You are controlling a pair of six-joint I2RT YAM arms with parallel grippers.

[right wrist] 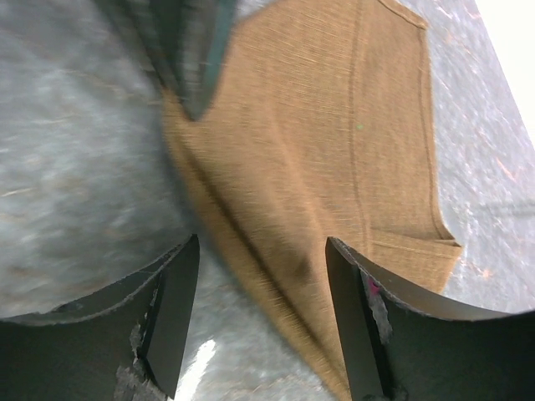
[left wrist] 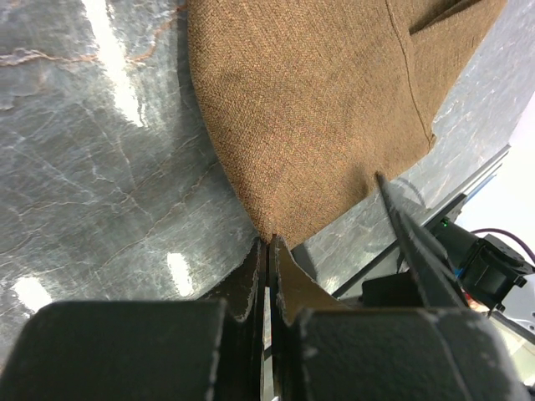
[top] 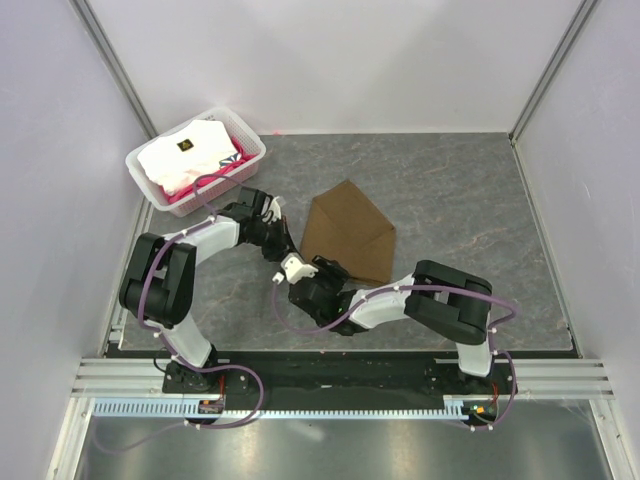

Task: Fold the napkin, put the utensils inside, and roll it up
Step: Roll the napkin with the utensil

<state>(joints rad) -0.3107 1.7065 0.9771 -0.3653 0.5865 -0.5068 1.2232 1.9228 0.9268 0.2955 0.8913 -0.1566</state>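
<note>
The brown napkin [top: 348, 230] lies folded on the grey table. My left gripper [top: 279, 236] is at its left edge, and in the left wrist view [left wrist: 269, 244] the jaws are pinched shut on the tip of the napkin [left wrist: 318, 109]. My right gripper [top: 322, 268] is at the napkin's near left corner. In the right wrist view [right wrist: 262, 255] it is open, its jaws standing either side of a raised edge of the napkin [right wrist: 334, 167]. The utensil is not in view.
A white basket [top: 248, 135] holding white and pink folded cloths [top: 185, 155] stands at the back left. Cell walls and posts enclose the table [top: 470, 190]. The left gripper's fingers [right wrist: 196, 50] show close above in the right wrist view.
</note>
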